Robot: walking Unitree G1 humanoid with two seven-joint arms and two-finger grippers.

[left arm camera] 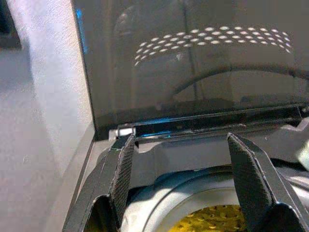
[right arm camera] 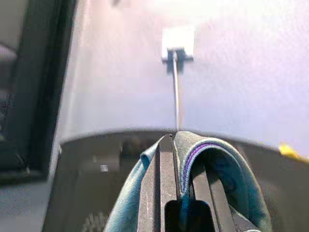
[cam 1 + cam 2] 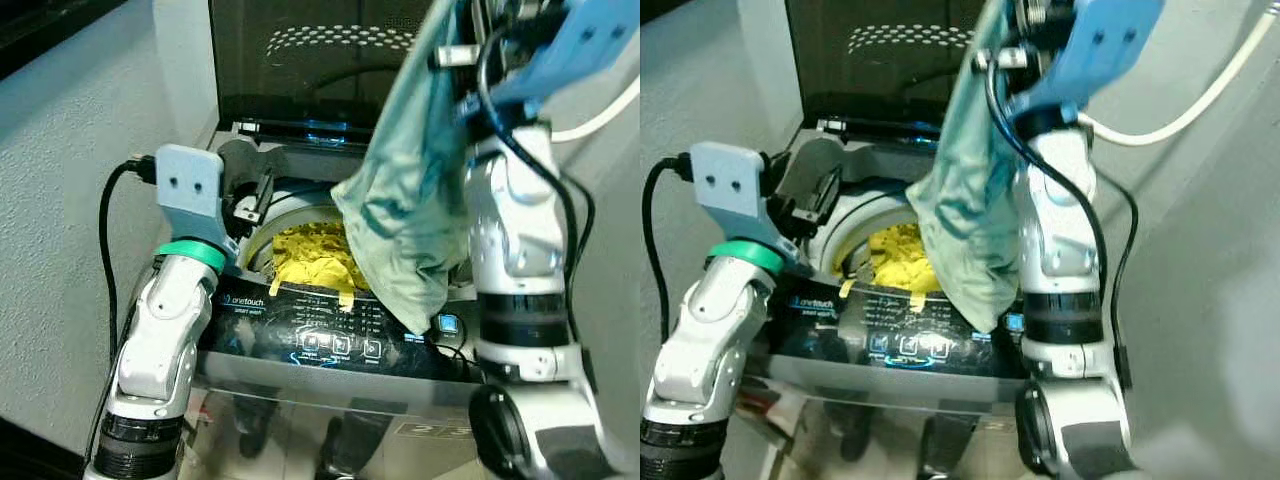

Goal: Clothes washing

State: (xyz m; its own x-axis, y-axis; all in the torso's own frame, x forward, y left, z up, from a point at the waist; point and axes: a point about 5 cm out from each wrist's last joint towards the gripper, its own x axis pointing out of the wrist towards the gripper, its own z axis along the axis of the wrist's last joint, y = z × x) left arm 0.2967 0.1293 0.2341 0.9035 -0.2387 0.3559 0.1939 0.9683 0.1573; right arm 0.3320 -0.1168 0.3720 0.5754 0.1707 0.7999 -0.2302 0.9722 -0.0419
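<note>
the right tool is raised high above the top-loading washing machine, its fingers pinched closed on the edge of a pale green garment that hangs down over the right side of the open drum. a yellow garment already lies inside the drum. the left tool hovers over the drum's left rim with its fingers spread wide and nothing between them. loading looks partly done: the green garment is not yet dropped in, the lid stands open, and the panel awaits pressing.
</note>
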